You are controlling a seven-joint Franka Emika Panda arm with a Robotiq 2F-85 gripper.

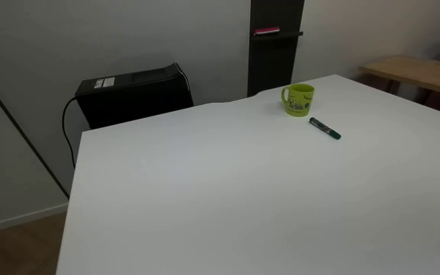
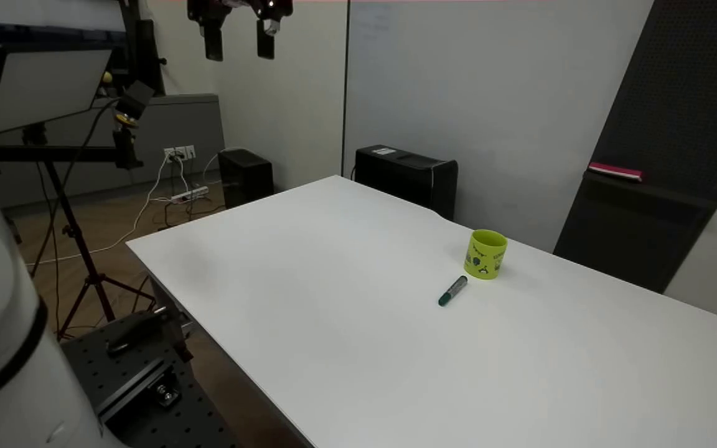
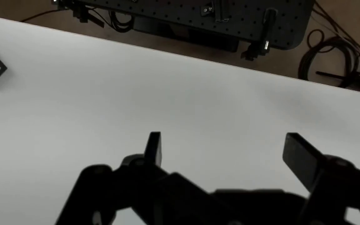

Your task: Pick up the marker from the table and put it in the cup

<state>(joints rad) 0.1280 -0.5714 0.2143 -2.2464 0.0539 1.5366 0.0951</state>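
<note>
Aloft, pincer (image 2: 239, 51) spread wide, well above the table (image 2: 346, 323)

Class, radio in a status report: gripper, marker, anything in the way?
Gripper open, holding nothing. Marker lying on table. Cup upright close by, likely no obstacle.

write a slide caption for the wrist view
Open jaws, holding nothing, above the table, with a perforated board beyond its edge; marker and cup out of frame.
</note>
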